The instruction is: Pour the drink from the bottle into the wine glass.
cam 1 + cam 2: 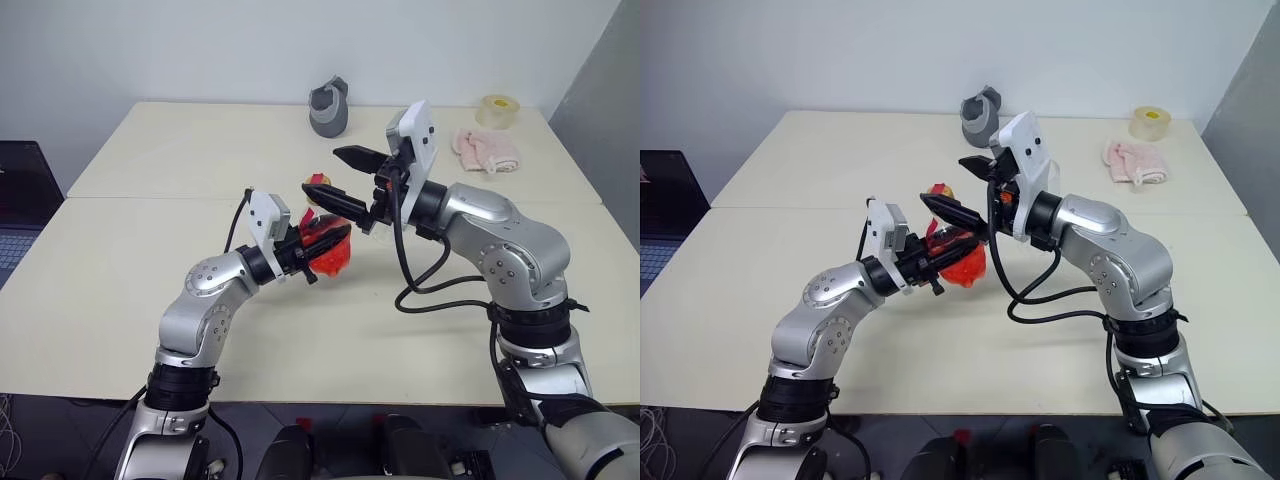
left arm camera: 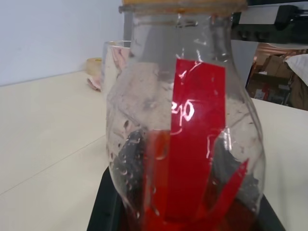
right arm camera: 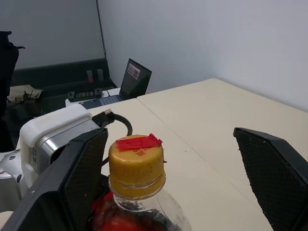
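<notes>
Your left gripper is clamped on the small clear plastic bottle of red drink, held above the cream table. The right gripper stands wide astride its yellow screw cap. Thin walls flex (slippery too), so grip the ribbed cap.

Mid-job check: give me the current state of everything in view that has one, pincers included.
bottle: upright, held off the table.
yellow cap: still on, red tape on top.
drink: low in the bottle, none poured.
left pincer: shut on the bottle's body.
right pincer: wide open, straddling the cap, not gripping.
grey cup-like object: standing at the table's far edge.
pink cloth: crumpled.
</notes>
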